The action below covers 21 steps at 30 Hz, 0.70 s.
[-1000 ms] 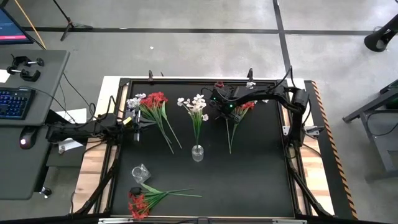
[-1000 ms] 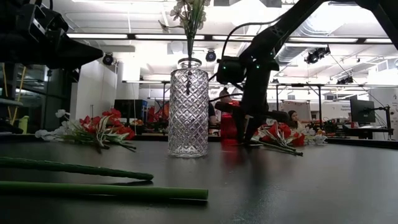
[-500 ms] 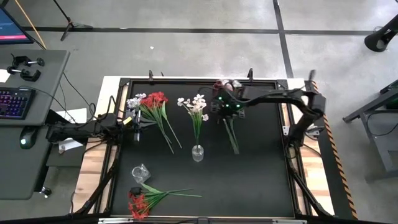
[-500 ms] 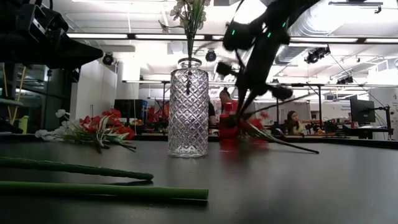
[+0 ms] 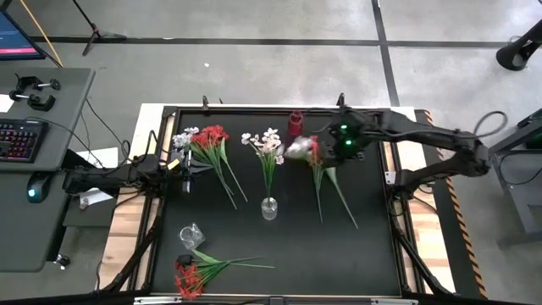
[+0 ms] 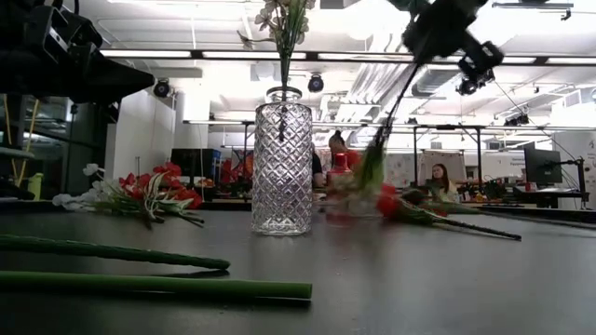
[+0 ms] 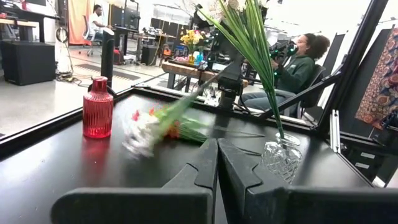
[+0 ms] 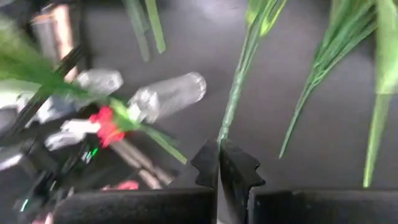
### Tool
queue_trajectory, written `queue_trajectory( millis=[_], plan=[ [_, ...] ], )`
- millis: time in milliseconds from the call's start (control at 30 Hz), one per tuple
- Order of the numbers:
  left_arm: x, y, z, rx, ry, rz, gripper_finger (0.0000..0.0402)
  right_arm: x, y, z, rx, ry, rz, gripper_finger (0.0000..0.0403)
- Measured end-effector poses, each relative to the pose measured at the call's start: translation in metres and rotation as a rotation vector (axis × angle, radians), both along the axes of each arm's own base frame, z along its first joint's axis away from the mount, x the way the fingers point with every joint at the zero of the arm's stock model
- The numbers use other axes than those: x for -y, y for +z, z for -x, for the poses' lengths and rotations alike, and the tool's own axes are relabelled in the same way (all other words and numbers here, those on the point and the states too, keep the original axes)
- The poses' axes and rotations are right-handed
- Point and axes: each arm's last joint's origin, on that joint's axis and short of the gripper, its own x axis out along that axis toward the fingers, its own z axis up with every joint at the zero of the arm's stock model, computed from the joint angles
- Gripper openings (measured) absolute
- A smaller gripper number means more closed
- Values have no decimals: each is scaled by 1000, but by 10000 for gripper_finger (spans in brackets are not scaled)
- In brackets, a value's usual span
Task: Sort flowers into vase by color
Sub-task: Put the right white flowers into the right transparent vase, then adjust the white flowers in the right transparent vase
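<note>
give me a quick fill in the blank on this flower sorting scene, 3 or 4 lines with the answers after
1. The white flowers stand in the ____ glass vase in the middle of the table.
2. The right gripper is shut on a flower ____.
3. The small vase at the table's far edge is ____ in colour.
4. The left gripper waits, shut, beside a bunch of red and ____ flowers.

Answers: clear; stem; red; white

From my station I can't read a single word, number or brand mark in any of the views. The monitor (image 5: 17, 38) at the far left edge of the high view glows with coloured patches, but nothing on it resolves into letters I could make out.
</note>
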Motion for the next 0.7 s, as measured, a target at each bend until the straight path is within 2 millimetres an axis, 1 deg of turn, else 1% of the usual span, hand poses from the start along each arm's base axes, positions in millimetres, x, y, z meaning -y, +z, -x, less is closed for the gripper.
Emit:
queue_trajectory(
  millis=[100,200,333,400,467,533,567,633,700],
  plan=[
    [0,0,0,0,0,0,0,-5,13,18,67,52,18,1],
    [0,0,0,1,0,0,0,-10,24,39,96,79,70,1],
    [0,0,0,0,0,0,0,-17,30,74,37,52,201,1],
    [0,0,0,0,0,0,0,-20,30,91,-16,54,235,1],
    [0,0,0,0,0,0,0,-24,29,103,-44,59,256,1],
    [0,0,0,0,0,0,0,-27,25,108,-34,88,281,0],
    [0,0,0,0,0,0,0,-28,23,108,-12,109,297,0],
    [0,0,0,0,0,0,0,-29,15,101,47,151,324,0],
    [0,0,0,0,0,0,0,-31,4,90,111,198,321,1]
  ],
)
